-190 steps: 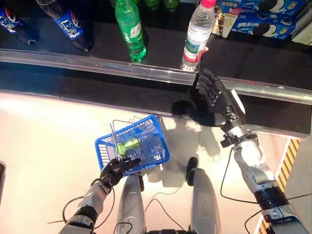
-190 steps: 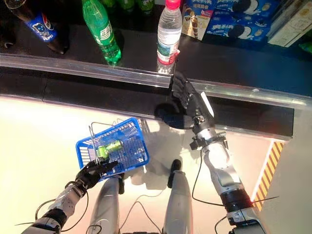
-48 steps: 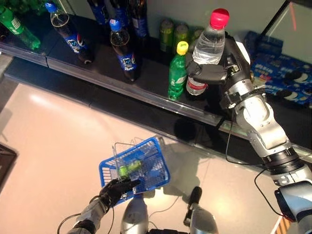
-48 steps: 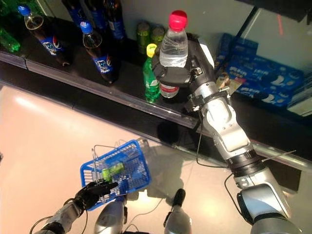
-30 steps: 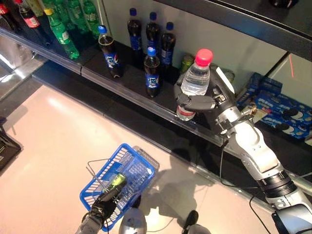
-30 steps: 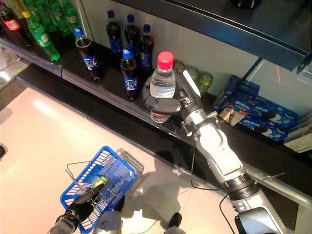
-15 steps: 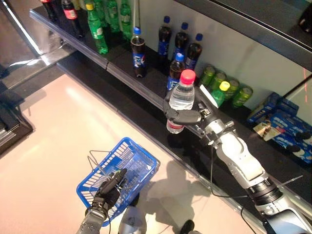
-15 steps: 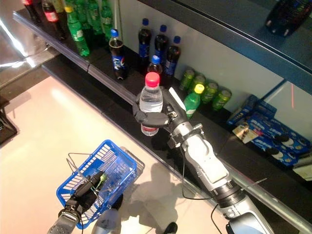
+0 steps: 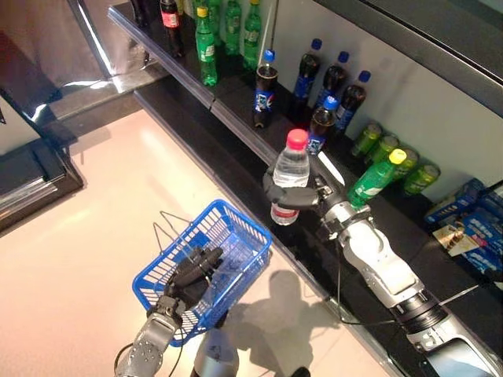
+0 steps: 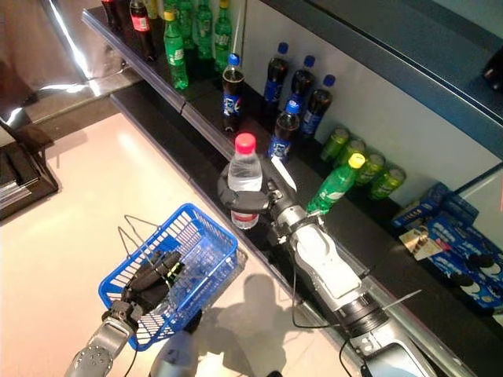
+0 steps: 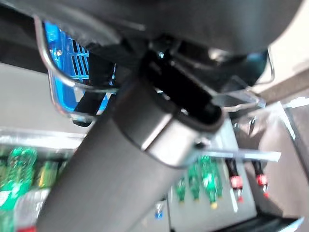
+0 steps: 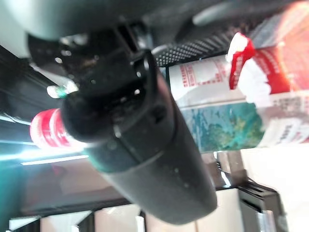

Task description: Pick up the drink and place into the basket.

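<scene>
One water bottle (image 9: 291, 176) clasped by right hand (image 9: 302, 195) beside basket (image 9: 236, 232) rim; left hand (image 9: 191, 276) grips basket

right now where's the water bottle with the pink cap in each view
Left eye view: water bottle upright in the right hand, centre, in front of the shelf edge.
Right eye view: same bottle, just left of centre, up and right of the blue basket.
Left wrist view: not identifiable.
Right wrist view: its label fills the frame past the hand.
Shared landmark: the blue basket, held by the left hand.
</scene>
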